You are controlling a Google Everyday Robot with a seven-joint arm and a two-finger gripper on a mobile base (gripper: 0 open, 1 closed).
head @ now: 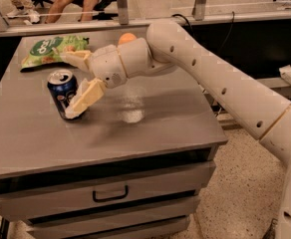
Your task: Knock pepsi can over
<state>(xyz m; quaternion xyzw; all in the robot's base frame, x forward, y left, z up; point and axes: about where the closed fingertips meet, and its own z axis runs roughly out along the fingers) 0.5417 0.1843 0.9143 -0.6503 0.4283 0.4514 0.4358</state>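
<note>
The pepsi can (60,91), dark blue with a silver top, stands upright on the left part of the grey table (175,128). My gripper (70,83) is open and right next to the can's right side. One cream finger (88,96) slants down against the can's right edge. The other finger (75,58) points left just behind the can's top. My white arm reaches in from the right.
A green snack bag (53,49) lies at the table's back left. An orange fruit (127,37) sits behind my wrist. The table has drawers with a handle (110,193) in front. Seated people and a railing are behind the table.
</note>
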